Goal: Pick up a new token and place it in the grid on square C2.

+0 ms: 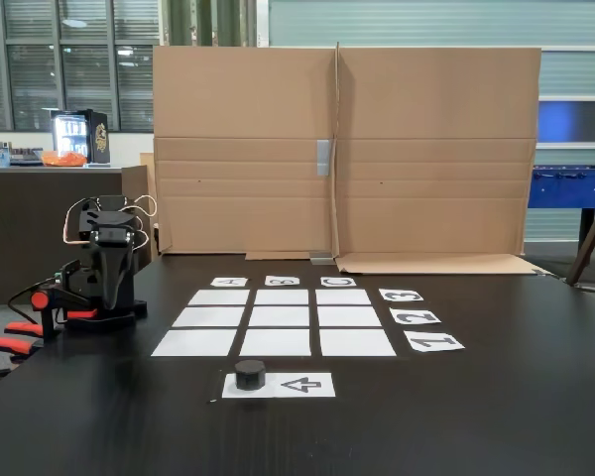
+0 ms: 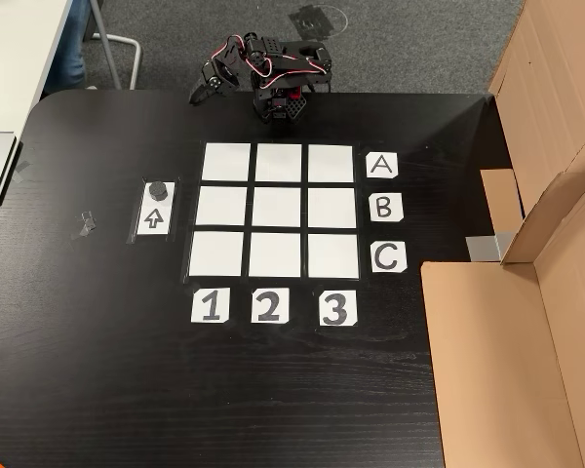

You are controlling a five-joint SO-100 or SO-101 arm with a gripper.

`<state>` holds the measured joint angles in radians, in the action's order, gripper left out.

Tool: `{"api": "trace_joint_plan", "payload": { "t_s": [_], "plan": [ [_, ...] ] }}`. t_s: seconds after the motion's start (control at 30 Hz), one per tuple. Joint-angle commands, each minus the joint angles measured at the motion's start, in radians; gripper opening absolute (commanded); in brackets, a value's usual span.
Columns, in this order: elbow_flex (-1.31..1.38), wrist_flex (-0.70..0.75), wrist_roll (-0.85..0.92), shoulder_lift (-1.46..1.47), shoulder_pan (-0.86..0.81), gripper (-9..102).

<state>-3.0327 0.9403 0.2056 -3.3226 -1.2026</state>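
The token (image 1: 249, 374) (image 2: 157, 189), a small black puck, stands on one end of a white sheet printed with an arrow (image 1: 302, 385) (image 2: 154, 219), beside the grid. The grid (image 1: 282, 296) (image 2: 226, 162) is nine white paper rectangles, all bare. Square C2 (image 1: 349, 316) (image 2: 275, 255) lies in line with label C (image 2: 388, 256) and label 2 (image 2: 267, 306). My arm (image 1: 104, 268) sits folded at the table's edge on the label A side. Its gripper (image 2: 203, 90) points away from the grid, far from the token, and the jaws are shut.
A tall cardboard wall (image 1: 342, 149) (image 2: 526, 292) stands past the label 3 side of the grid. A bit of grey tape (image 2: 84, 227) lies on the dark table (image 1: 496, 416) near the arrow sheet. Red clamps (image 1: 20, 332) hold the arm's base.
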Motion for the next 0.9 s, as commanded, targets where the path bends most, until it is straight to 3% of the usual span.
{"api": "trace_joint_plan", "payload": {
  "t_s": [0.0, 0.1, 0.4, 0.87],
  "plan": [
    [0.041, -0.006, 0.003, 0.048, 0.017, 9],
    [0.091, -0.012, 0.005, 0.132, 0.035, 17],
    [0.385, 0.026, 0.002, 0.465, 0.083, 22],
    [1.086, 0.400, 0.000, 0.965, 0.115, 26]
  ]
}}
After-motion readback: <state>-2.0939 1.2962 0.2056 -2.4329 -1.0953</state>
